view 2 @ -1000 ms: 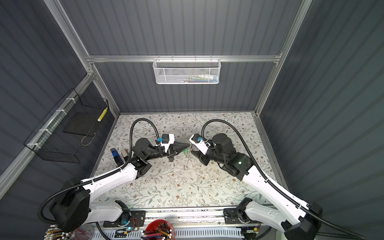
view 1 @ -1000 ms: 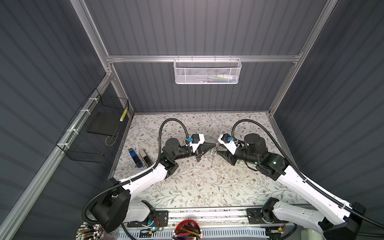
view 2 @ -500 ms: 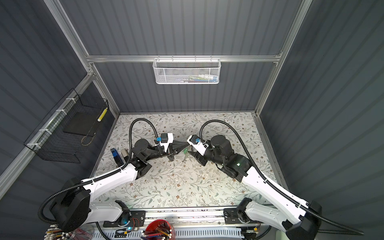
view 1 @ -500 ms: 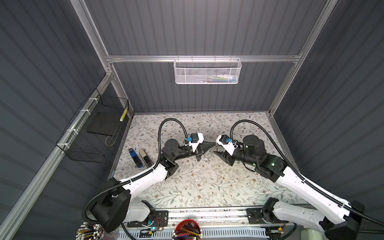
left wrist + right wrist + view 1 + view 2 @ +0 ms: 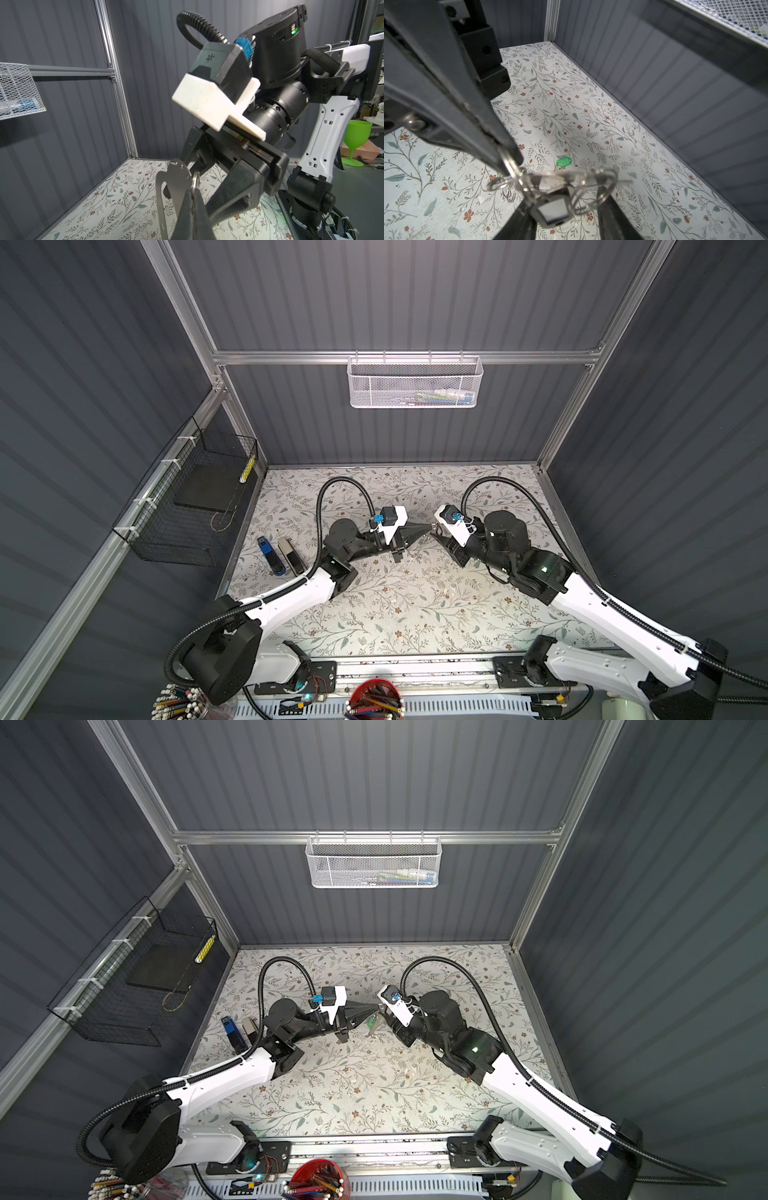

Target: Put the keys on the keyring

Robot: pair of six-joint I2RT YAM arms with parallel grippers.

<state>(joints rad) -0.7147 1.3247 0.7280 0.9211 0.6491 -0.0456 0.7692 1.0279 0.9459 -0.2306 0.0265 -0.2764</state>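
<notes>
The right end effector [image 5: 435, 531] has edged inward over the last second, so both tips now meet above the tabletop [image 5: 374, 614]. The left end effector [image 5: 424, 527] has hardly shifted. It is clamped tight on the keyring [image 5: 172, 187], held on edge in the air. Beneath, the green-tag key [image 5: 563, 162] lies on the tabletop, not yet threaded. The right end effector's jaws stand partly apart around the clear-tag key [image 5: 552, 212] and tangled split rings [image 5: 607, 182]. Whether it grips, or that key is on, I cannot tell.
</notes>
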